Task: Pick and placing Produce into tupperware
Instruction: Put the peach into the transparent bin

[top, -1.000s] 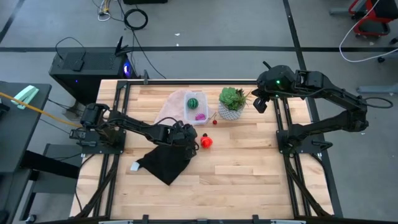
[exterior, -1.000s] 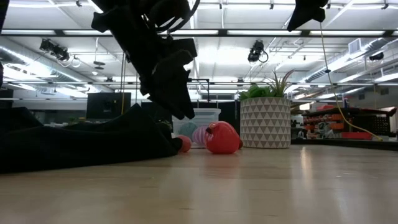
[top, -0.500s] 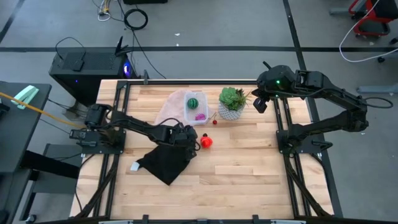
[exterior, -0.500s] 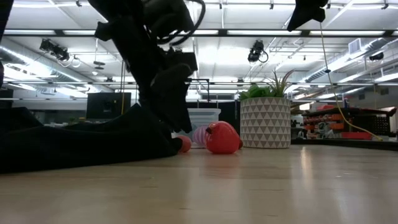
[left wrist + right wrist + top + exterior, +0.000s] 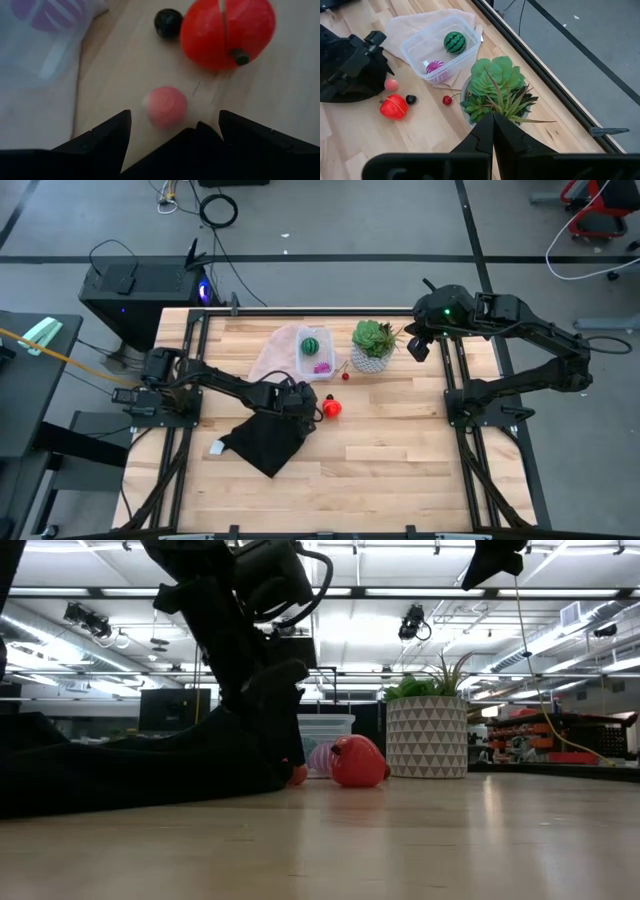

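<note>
Wooden table [image 5: 400,450] carries tupperware [image 5: 313,354]; concrete floor [image 5: 330,240] surrounds it.

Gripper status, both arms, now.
Left gripper: open, fingers either side of the small pink ball, holding nothing.
Right gripper: shut, empty, raised above the potted plant.

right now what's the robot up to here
The left tool is open, low over a small pink piece on the table, beside the red-orange piece. The green striped ball and magenta piece already sit in the tupperware. The right tool waits shut above the potted succulent.
</note>
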{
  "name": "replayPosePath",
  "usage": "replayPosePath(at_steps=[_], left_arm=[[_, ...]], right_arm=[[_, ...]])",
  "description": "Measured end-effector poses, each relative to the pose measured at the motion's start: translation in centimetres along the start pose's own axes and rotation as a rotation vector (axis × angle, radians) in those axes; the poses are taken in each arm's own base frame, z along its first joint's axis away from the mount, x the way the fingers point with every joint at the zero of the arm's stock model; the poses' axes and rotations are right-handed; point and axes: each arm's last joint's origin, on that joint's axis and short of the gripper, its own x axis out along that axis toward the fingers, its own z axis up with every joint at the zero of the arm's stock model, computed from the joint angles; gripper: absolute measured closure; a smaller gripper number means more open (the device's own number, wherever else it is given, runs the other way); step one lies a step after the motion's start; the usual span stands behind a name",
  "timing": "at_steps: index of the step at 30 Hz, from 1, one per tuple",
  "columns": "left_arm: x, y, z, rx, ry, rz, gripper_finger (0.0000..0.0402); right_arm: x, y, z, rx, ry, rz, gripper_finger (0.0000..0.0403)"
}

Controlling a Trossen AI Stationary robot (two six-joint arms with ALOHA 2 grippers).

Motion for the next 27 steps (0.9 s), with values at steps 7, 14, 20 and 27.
replayPosePath(at_steps=[7, 14, 20, 27], left_arm=[[0.82, -0.11, -0.23, -0.006, 0.003, 0.004, 0.0101], [0.82, -0.11, -0.23, -0.002, 0.004, 0.005, 0.0107], [0.85, 0.00, -0.18, -0.004, 0.004, 0.007, 0.0133], [0.86, 0.00, -0.17, -0.004, 0.003, 0.007, 0.0173]], right_arm=[[0.01, 0.01, 0.00, 0.001, 0.001, 0.003, 0.0387], [0.00, 0.01, 0.00, 0.003, 0.001, 0.003, 0.0387], [0.01, 0.01, 0.00, 0.004, 0.001, 0.003, 0.0387], [0.01, 0.01, 0.00, 0.015, 0.001, 0.003, 0.0387]])
